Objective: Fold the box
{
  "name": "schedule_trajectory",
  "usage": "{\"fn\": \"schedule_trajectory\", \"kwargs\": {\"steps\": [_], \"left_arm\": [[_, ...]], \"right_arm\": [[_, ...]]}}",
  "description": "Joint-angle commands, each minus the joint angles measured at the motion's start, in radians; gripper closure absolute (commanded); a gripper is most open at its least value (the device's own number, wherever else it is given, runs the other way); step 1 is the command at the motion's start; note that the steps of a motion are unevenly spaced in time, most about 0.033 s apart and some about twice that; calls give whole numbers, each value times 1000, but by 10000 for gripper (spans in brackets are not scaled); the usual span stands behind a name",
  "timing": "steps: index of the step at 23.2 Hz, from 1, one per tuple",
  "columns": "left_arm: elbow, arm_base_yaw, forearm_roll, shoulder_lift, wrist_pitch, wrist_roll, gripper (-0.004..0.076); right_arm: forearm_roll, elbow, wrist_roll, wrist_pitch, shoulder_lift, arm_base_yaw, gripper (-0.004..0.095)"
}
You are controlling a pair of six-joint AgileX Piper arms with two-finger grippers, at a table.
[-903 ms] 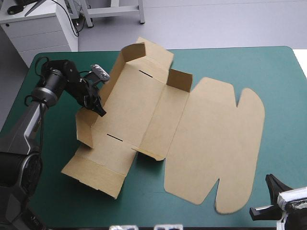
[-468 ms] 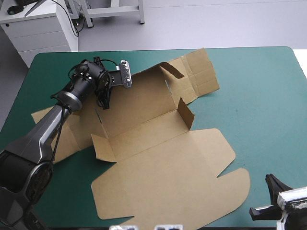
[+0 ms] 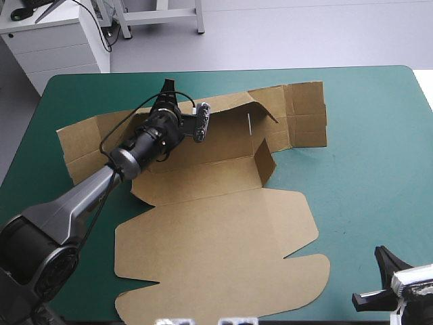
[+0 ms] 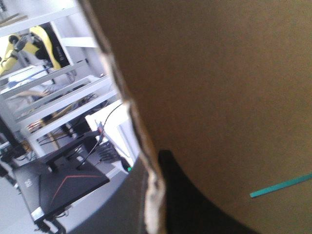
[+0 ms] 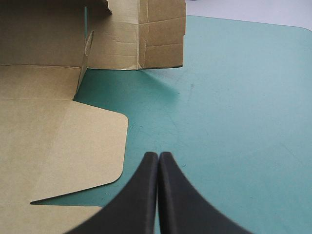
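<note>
**Left tool clamped on the box's far wall, right tool closed over bare desk**

A flat-cut brown cardboard box [image 3: 216,237] lies opened out across the middle of the desk with the teal-green cover [image 3: 365,135]. Its wide lid panel [image 3: 203,271], with rounded tabs, lies flat and reaches almost to the desk's near edge. Beyond the lid is the narrower base strip. Behind that, the long back wall [image 3: 223,128] is tilted up off the cover. A small side flap [image 3: 264,161] stands upright at the right end of the base. Creased end flaps spread out at both ends, one set [image 3: 304,115] towards the far right and one [image 3: 81,142] towards the desk's left edge.

The left tool [image 3: 168,91] reaches in from the left and grasps the far edge of the back wall. In the left wrist view the raw edge of the board runs between its two fingers, with one black finger [image 4: 183,195] pressed against the brown face. A thin slot [image 4: 280,187] in the board shows teal-green through it.

The right tool [image 5: 158,156] is clenched on nothing, its black fingers meeting in one pointed arch. It hangs over bare cover near the desk's near right corner, just beside the lid's rounded corner [image 5: 119,122] and not touching the board.
</note>
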Motion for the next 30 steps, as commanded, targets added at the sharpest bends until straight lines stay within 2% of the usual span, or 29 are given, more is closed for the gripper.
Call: {"fn": "schedule_trajectory", "kwargs": {"steps": [1,3,8,12,17,22,30], "left_arm": [[78,-65,288,-54,-106,-301,731],[124,-91,443,-65,-132,-435,731],[238,-147,759,-102,-121,-752,731],[365,-189,929,-154,-83,-871,731],[482,-268,986,-232,37,-1025,731],[486,-357,986,-263,69,-1075,731],[486,-354,986,-262,47,-1075,731]], "right_arm": [[1,-23,-1,-74,-18,-9,922],[1,-23,-1,-74,-18,-9,922],[1,-23,-1,-74,-18,-9,922],[1,-23,-1,-74,-18,-9,922],[1,-23,-1,-74,-18,-9,922],[1,-23,-1,-74,-18,-9,922],[5,-23,-1,-87,-18,-9,922]]}}
